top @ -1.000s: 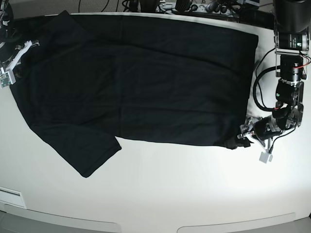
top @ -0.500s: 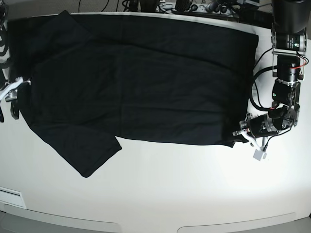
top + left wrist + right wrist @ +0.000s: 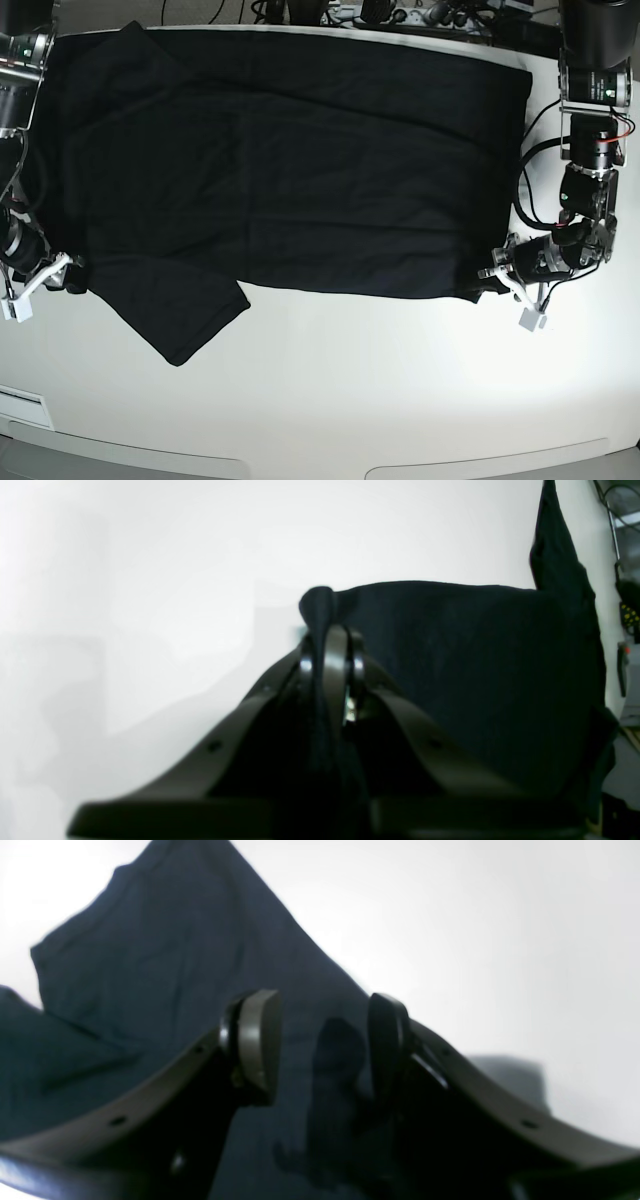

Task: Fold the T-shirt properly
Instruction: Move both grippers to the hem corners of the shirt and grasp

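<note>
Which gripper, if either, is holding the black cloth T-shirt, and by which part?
The left gripper pinches the black cloth T-shirt by its bottom hem corner. The right gripper is open over the shirt, holding nothing.

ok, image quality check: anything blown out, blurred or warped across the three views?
Base: barrel distortion bends the table edges; T-shirt nearly featureless black. Left wrist: table overexposed, left claw soft. Right wrist: right claw blurred, cloth looks bluish.
</note>
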Robot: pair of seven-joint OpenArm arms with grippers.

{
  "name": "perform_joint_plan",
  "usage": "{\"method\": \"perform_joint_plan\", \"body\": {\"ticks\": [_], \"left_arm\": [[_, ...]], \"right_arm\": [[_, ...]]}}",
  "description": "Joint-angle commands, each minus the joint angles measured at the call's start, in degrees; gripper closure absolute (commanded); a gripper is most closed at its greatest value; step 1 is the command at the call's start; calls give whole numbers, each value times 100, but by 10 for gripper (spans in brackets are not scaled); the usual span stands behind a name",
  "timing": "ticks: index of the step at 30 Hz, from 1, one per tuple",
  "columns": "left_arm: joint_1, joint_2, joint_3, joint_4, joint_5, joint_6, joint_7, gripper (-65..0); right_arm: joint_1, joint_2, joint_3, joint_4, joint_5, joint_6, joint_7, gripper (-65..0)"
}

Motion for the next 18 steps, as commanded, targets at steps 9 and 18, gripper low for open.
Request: {"method": "perform_joint_plan", "body": {"ticks": [9,18], "left_arm": [[-9,-70,37,-15,354,-24,350,0],[-28,-74,37,-15,354,-20,348,0]], "right_arm": [[1453,-85,-385,-2299,87,511,166,-306],[1456,-407,-387,-2450,297,1143,-48,-279]]}}
